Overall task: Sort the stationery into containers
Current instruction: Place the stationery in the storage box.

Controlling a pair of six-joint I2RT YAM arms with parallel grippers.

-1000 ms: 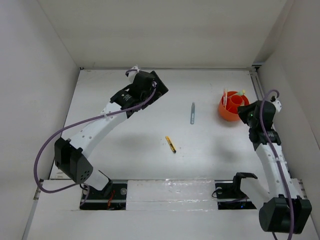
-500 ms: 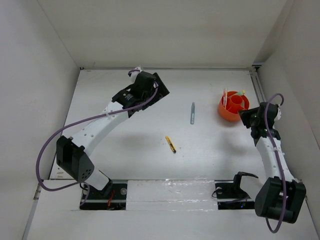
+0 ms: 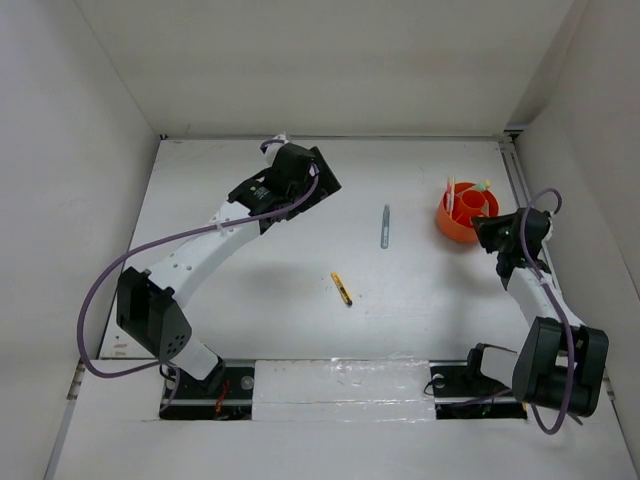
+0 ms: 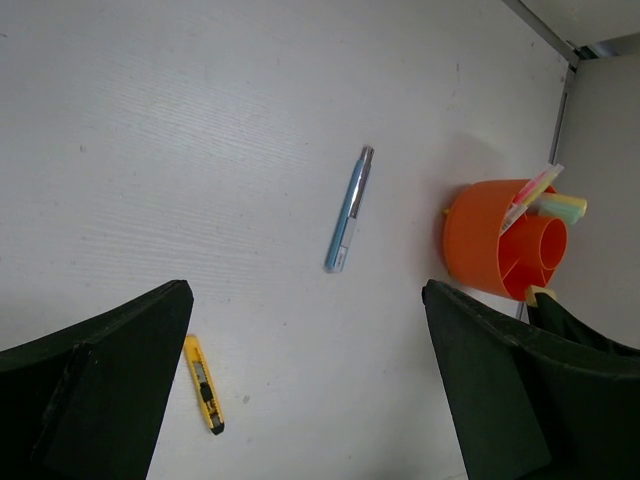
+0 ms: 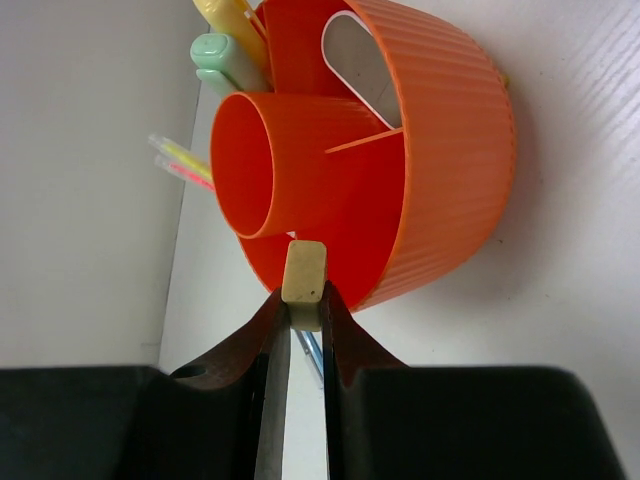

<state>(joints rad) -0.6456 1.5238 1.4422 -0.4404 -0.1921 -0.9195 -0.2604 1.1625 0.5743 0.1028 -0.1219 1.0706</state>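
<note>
The orange pot [image 3: 466, 213] stands at the table's right side and also shows in the left wrist view [image 4: 495, 245]. In the right wrist view it [image 5: 420, 150] holds a yellow marker [image 5: 232, 18], a pale green marker [image 5: 214, 55] and thin pens [image 5: 180, 160]. My right gripper [image 5: 304, 303] is shut on a tan eraser [image 5: 304, 270], held at the pot's near rim. A grey-blue pen [image 3: 385, 226] and a short yellow-black box cutter [image 3: 342, 288] lie mid-table. My left gripper [image 4: 310, 400] is open and empty, held high above them at the back left [image 3: 300, 180].
White walls close in the table on the left, back and right [image 3: 585, 150]. A metal rail [image 3: 516, 172] runs along the right edge just beside the pot. A taped strip [image 3: 340, 385] lies along the front between the arm bases.
My right arm has folded and brought the gripper with the eraser slightly lower and closer to the pot's rim. The left gripper has barely moved.
</note>
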